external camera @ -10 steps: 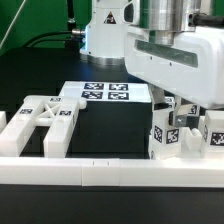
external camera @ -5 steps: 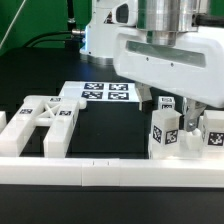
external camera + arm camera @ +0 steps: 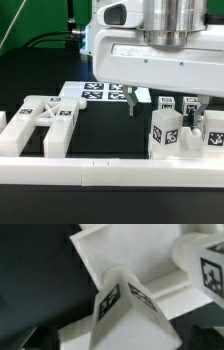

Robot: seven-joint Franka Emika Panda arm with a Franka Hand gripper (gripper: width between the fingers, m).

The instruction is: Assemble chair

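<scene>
A: Our nearest chair part is the white, blocky plastic leg block [image 3: 125, 300] with black-and-white square tags; in the wrist view it stands upright between the dark fingertips [image 3: 205, 335]

B: And the jaws? We see them spread wide and gripping nothing, each side apart from that block

A: Agreed. We judge it light and stiff, hard plastic that won't give. But it looks smooth, so it may slip or twist. We'd take it squarely on two flat opposite faces, about mid-height

B: It has close neighbours: more white tagged leg blocks [image 3: 166, 132] stand at the exterior view's right. Closing carelessly could nudge one

A: The white X-braced plastic frame [image 3: 42, 115] lies well apart, at the exterior view's left, on the black tabletop [image 3: 110, 135]

B: Beyond that we have the thin white marker board [image 3: 105, 93] further back, and the long white border rail [image 3: 100, 172] runs along the front
</scene>
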